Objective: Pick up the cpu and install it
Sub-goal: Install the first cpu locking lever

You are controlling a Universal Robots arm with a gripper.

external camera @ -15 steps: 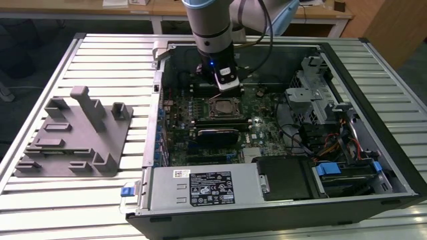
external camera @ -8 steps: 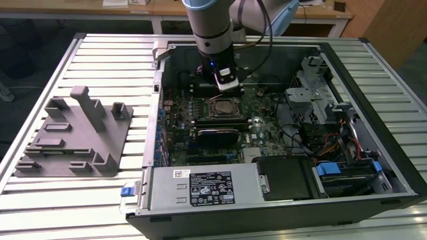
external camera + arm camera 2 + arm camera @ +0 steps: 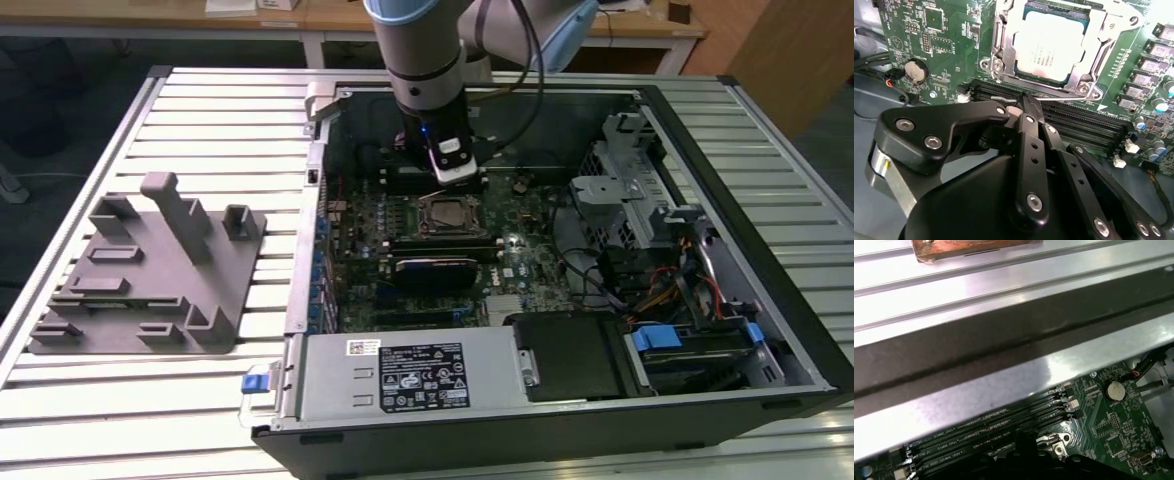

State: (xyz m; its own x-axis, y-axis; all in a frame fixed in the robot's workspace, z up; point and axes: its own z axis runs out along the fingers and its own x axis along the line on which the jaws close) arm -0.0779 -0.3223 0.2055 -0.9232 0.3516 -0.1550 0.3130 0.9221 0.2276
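A: Sitting in its socket (image 3: 1054,47), upper centre of the second wrist view: one cpu (image 3: 1051,42), retention frame around it.

B: End effector (image 3: 1024,107)?

A: Fingers together, empty, just above the memory slots (image 3: 1079,125).

B: Risk?

A: Probably a tip snagging the unlatched frame, unseating the chip.

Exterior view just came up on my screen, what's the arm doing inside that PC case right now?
The arm is reaching down into the open computer case, with its claw over the motherboard, just beside the memory slots. The cpu already sits in its socket frame, silvery top up, and the claw's fingers look closed together with nothing between them. The grey fixture block lies on the table at the exterior view's left.
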